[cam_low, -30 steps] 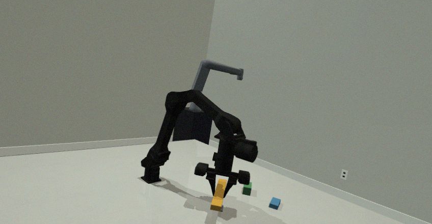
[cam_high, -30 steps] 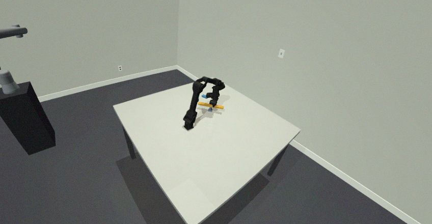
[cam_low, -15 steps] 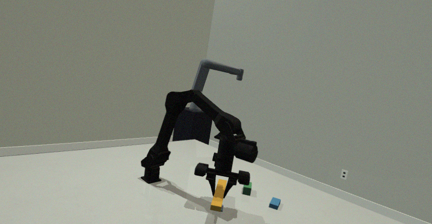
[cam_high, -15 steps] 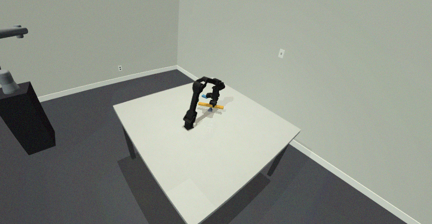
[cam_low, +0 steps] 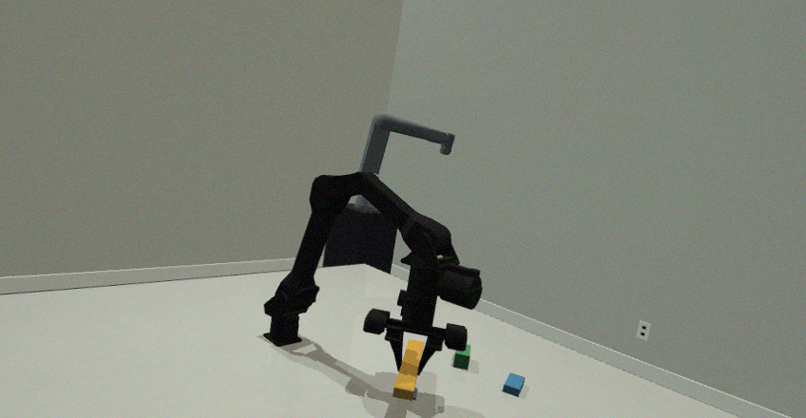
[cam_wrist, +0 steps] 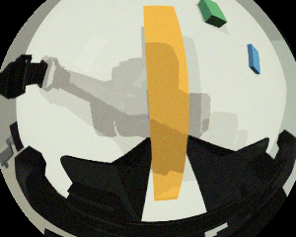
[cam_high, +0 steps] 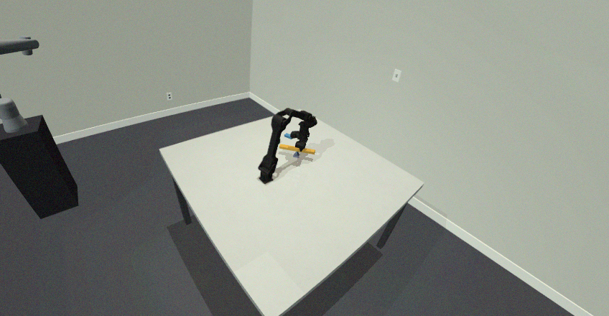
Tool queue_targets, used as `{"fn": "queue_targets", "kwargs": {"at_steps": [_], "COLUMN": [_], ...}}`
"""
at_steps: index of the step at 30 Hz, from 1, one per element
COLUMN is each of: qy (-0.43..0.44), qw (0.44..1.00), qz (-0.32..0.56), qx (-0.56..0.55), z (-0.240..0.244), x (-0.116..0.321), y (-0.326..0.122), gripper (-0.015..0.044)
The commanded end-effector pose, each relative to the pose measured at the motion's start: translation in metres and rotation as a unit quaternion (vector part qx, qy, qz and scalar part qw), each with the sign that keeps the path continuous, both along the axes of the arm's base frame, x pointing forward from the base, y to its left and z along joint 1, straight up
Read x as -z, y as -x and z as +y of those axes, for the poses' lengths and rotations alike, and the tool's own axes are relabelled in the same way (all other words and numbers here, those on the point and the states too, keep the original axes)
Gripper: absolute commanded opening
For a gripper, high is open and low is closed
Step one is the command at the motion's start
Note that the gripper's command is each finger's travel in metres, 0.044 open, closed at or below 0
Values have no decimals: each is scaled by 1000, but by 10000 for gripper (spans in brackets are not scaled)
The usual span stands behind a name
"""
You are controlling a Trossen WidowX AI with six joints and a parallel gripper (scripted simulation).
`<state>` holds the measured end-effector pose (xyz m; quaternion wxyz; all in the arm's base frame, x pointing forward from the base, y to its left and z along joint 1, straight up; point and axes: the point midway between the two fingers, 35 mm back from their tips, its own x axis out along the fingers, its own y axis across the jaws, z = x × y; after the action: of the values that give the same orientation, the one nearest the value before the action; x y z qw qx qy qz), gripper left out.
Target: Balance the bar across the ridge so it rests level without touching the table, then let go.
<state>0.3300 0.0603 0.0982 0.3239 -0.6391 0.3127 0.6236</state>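
The orange bar [cam_high: 286, 147] [cam_low: 413, 355] [cam_wrist: 166, 89] is held above the table [cam_high: 299, 210], clear of it at both ends. It looks close to level. My gripper [cam_high: 300, 149] [cam_low: 409, 370] [cam_wrist: 168, 140] points down and is shut on the bar, with one finger on each long side. The small blue-grey ridge [cam_high: 296, 155] stands on the table just under the bar, near its middle. In the exterior view and the wrist view the bar hides most or all of the ridge. I cannot tell whether the bar touches its top.
A green block [cam_low: 462, 356] [cam_wrist: 212, 12] and a blue block [cam_high: 288, 135] [cam_low: 513, 384] [cam_wrist: 254, 59] rest on the table to one side of the bar. A grey arm on a black pedestal [cam_high: 40, 172] [cam_low: 358, 238] stands beyond the table.
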Motion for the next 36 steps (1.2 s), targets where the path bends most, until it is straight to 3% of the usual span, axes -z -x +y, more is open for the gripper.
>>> {"fn": "queue_targets", "kwargs": {"at_steps": [1,36], "qy": [0,0], "qw": [1000,1000], "qz": [0,0], "qx": [-2,-2], "z": [0,0], "x": [1,3], "y": [0,0], "gripper": [0,0]}}
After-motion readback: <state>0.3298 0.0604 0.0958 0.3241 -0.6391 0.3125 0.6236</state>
